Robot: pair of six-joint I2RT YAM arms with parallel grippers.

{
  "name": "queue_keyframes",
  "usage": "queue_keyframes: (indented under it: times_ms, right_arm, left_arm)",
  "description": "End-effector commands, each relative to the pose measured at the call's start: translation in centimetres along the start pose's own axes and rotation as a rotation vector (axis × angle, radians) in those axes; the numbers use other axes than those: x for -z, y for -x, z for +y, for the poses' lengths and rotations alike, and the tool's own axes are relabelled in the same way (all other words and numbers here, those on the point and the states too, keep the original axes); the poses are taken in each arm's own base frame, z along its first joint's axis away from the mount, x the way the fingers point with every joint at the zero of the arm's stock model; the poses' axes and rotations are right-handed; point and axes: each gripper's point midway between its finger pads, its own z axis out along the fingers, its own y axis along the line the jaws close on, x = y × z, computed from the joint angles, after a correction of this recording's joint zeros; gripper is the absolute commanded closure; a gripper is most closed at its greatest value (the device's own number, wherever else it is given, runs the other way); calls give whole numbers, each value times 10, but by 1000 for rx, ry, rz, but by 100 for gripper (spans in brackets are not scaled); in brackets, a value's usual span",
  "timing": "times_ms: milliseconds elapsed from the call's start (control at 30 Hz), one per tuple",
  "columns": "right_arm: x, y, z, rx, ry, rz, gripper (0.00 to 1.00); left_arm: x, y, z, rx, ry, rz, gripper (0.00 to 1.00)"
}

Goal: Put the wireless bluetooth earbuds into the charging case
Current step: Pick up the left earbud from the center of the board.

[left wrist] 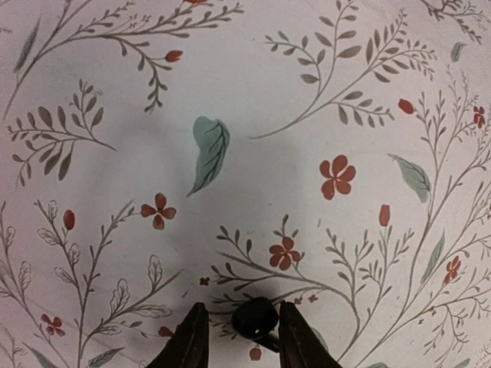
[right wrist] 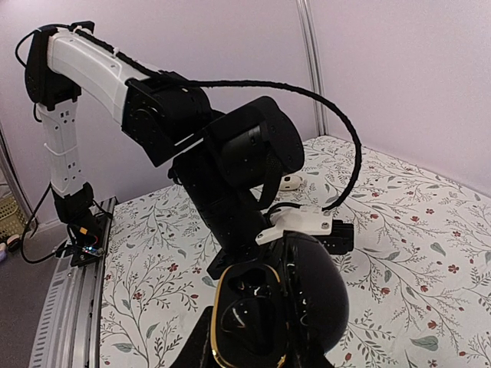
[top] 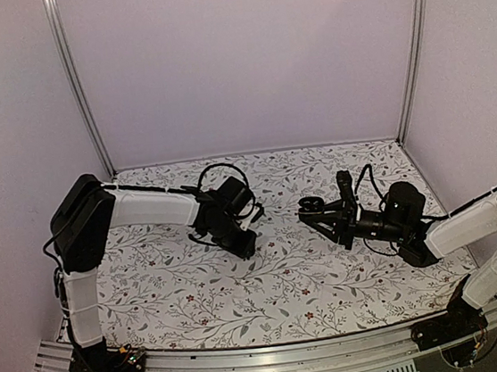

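A black earbud lies on the floral cloth between the fingers of my left gripper. The right finger touches it and a gap remains at the left finger, so the jaws stand open around it. In the top view the left gripper points down at the table and hides the earbud. My right gripper is shut on the black charging case, held above the table with its lid swung open and a gold rim around the wells. The case also shows in the top view.
The floral cloth covers the table, with white walls behind and at the sides. A small white object lies on the cloth beyond the left arm. The left arm's wrist and cable stand close in front of the case.
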Motion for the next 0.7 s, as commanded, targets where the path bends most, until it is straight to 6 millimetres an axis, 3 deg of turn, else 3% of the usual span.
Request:
queue_keyframes:
  times_ms: [0, 333, 667]
  right_arm:
    - [3, 5, -4, 17, -22, -14, 100]
    - [4, 3, -5, 16, -28, -10, 100]
    - [3, 4, -5, 19, -29, -12, 100]
  left_arm:
    - [-7, -6, -5, -51, 30, 47, 69]
    - [-15, -10, -13, -92, 41, 88, 75]
    - [-10, -18, -2, -109, 120, 116, 76]
